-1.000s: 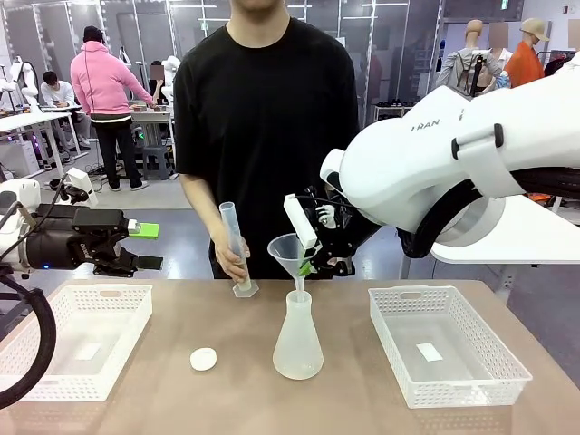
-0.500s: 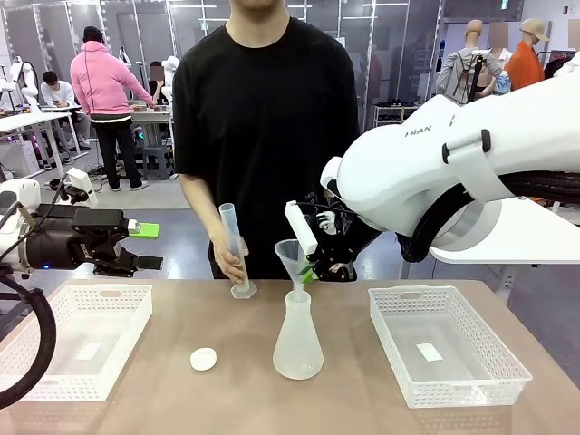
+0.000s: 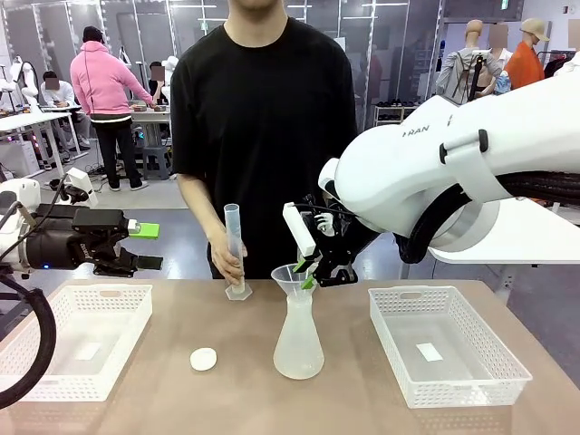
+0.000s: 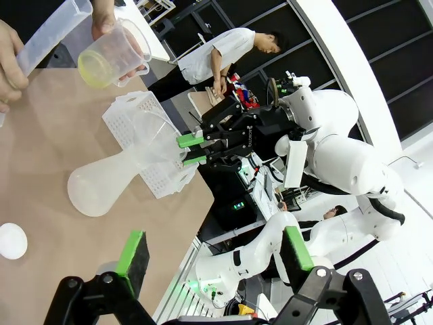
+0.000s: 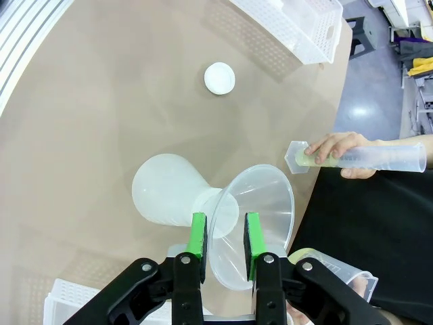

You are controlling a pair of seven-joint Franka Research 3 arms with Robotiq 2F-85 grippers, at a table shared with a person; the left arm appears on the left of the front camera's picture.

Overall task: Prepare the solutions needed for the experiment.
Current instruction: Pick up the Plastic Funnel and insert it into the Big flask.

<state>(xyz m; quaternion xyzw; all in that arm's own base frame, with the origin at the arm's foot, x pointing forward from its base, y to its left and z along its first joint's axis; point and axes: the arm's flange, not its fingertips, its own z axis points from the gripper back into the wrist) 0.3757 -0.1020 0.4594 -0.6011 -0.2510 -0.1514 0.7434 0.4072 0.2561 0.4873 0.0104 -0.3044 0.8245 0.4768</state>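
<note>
A frosted conical flask [image 3: 298, 344] [image 5: 162, 196] stands mid-table with a clear funnel [image 3: 290, 275] [image 5: 260, 203] seated in its neck. My right gripper [image 3: 308, 272] [image 5: 225, 237] is at the funnel's top. Its jaws stand open on either side of the thin rim and do not pinch it. A person's hand steadies a measuring cylinder [image 3: 235, 249] on the table, with pale yellow-green solution at its foot [image 5: 310, 158]. More solution sits in the handled jug [image 4: 101, 64] held in the person's other hand. My left gripper [image 3: 145, 246] [image 4: 215, 244] hovers open over the left basket.
White baskets flank the flask, one on the left [image 3: 82, 292] and one on the right [image 3: 444, 292], each holding a small paper slip. A small white disc [image 3: 203, 359] [image 5: 220, 78] lies left of the flask. The person stands close at the far edge.
My right gripper came down with the funnel, set its stem into the flask neck, and its jaws parted. The person slid the cylinder slightly and stood it straighter. The left arm stayed still.
</note>
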